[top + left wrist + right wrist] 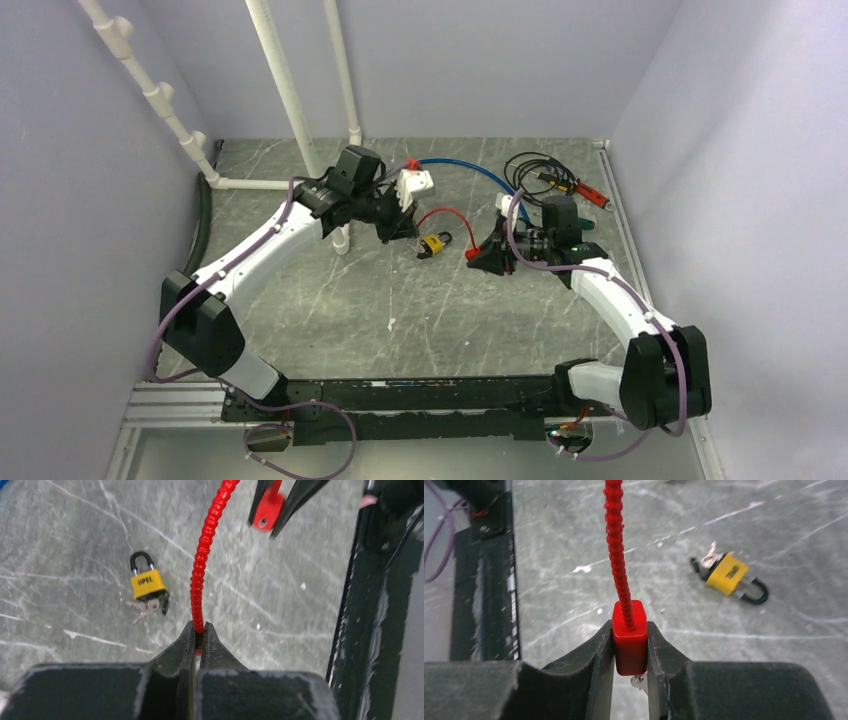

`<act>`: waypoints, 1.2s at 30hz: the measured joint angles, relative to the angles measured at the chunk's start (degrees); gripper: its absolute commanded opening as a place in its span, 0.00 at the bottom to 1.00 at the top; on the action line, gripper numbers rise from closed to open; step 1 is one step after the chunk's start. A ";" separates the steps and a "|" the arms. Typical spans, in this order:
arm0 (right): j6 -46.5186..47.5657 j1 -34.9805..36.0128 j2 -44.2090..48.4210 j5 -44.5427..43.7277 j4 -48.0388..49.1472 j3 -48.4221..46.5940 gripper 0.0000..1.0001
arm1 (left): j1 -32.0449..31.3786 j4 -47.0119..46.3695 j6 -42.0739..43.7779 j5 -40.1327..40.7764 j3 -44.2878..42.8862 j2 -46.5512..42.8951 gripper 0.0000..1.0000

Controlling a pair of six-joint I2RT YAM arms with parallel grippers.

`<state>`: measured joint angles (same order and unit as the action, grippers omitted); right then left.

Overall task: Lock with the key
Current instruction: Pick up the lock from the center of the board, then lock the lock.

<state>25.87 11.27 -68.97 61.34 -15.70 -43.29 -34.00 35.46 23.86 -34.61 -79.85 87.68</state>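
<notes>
left wrist: end effector (pixel 199 630) clamps red cable (pixel 205 555).

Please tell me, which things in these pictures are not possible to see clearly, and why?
1. Left wrist view: the red cable disappears into the shut left pincer; its end is hidden.
2. Right wrist view: a metal piece under the red block, held by the right pincer, is mostly covered; unidentifiable.
3. Top view: the yellow padlock is too small to show its keyhole.
</notes>
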 measured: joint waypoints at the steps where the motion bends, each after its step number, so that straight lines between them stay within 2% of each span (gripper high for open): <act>1: -1.99 0.37 -0.50 -0.46 3.96 0.57 0.00 | 0.02 -1.38 -2.49 -0.57 -0.46 0.35 0.00; 13: -25.88 4.83 -5.70 -7.17 51.76 12.15 0.00 | 0.33 -17.44 -31.65 -0.90 -5.99 3.93 0.00; 18: -35.17 5.49 -7.21 -11.58 67.71 14.19 0.00 | 0.39 -25.75 -39.52 -0.52 -5.44 5.40 0.00; 25: -37.77 7.23 -9.55 -13.05 77.05 14.19 0.00 | 0.57 -34.69 -44.02 -2.45 -3.23 7.61 0.00; 36: -40.02 8.33 -12.81 -14.14 80.21 14.47 0.00 | 0.57 -39.47 -45.51 -6.80 -0.26 7.74 0.00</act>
<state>-14.15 19.59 -81.78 47.20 64.51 -28.82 -33.43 -4.01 -21.65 -41.41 -80.12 95.42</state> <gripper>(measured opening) 0.261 0.025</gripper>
